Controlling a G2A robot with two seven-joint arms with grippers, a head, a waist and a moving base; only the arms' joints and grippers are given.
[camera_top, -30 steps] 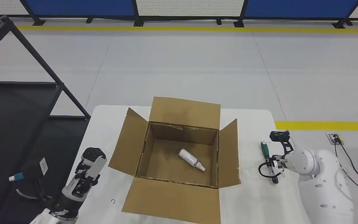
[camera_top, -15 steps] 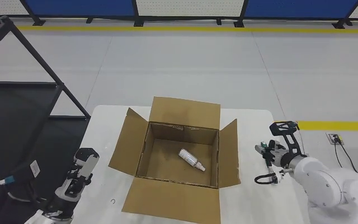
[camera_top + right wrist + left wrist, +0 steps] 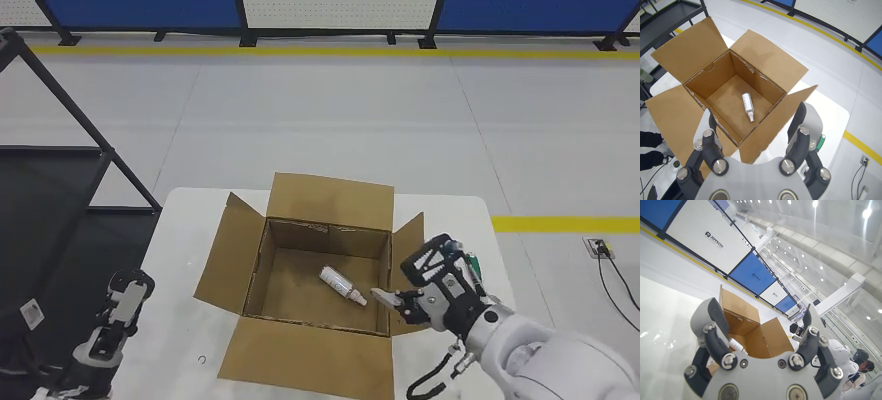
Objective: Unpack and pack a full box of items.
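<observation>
Top view: one box (image 3: 330,202), one spray bottle (image 3: 342,284) inside; left tool (image 3: 762,309), right tool (image 3: 755,112) both apart.

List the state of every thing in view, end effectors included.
cardboard box: upright on the table, all four flaps open.
spray bottle: lying on its side on the box floor.
green item: lying on the table beside the box.
left end effector: open, empty.
right end effector: open, empty.

The grey-and-black left hand (image 3: 761,310) is held wide open, nothing gripped. Between its fingers an open brown cardboard box (image 3: 755,336) is seen on the glossy white surface (image 3: 664,306), with a white cylindrical bottle (image 3: 735,345) laid inside it.
</observation>
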